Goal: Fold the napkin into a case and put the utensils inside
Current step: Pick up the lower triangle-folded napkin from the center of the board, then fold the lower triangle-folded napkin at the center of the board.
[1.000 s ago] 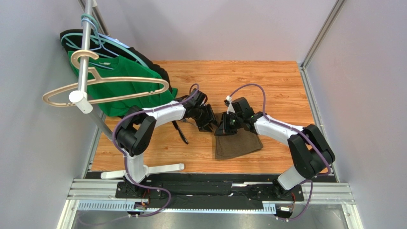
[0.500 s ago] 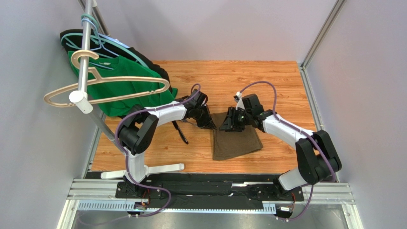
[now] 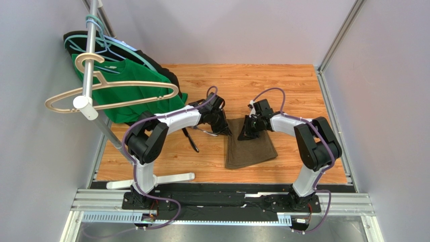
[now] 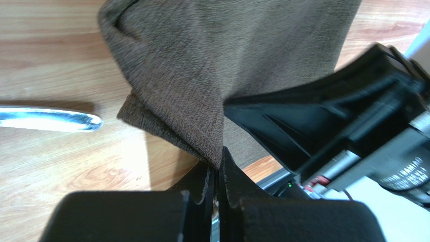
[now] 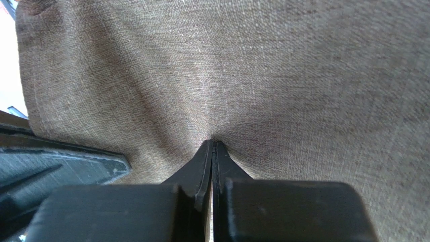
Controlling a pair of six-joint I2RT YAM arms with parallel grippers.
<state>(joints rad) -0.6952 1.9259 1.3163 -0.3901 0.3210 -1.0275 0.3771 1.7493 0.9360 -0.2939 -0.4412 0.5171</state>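
Note:
The olive-brown napkin (image 3: 251,149) lies on the wooden table between the arms, with its left edge lifted. My left gripper (image 3: 225,132) is shut on the napkin's left edge (image 4: 202,136), and the cloth rises in a fold from its fingertips (image 4: 218,164). My right gripper (image 3: 246,132) is shut on a pinch of the napkin (image 5: 282,91) further right, well in from the far edge, where wrinkles spread from its tips (image 5: 213,143). A silvery utensil end (image 4: 48,119) lies on the wood left of the napkin. A dark-handled utensil (image 3: 192,139) lies left of my left gripper.
A clothes rack (image 3: 91,60) with hangers, a green shirt (image 3: 126,93) and a black garment stands at the far left; its foot (image 3: 166,179) reaches along the near table edge. Grey walls close the table's back and right.
The left gripper has shut on the napkin's left edge. The right gripper let go, shifted right across the napkin, and shut on the cloth again. The napkin lies about as spread out as before.

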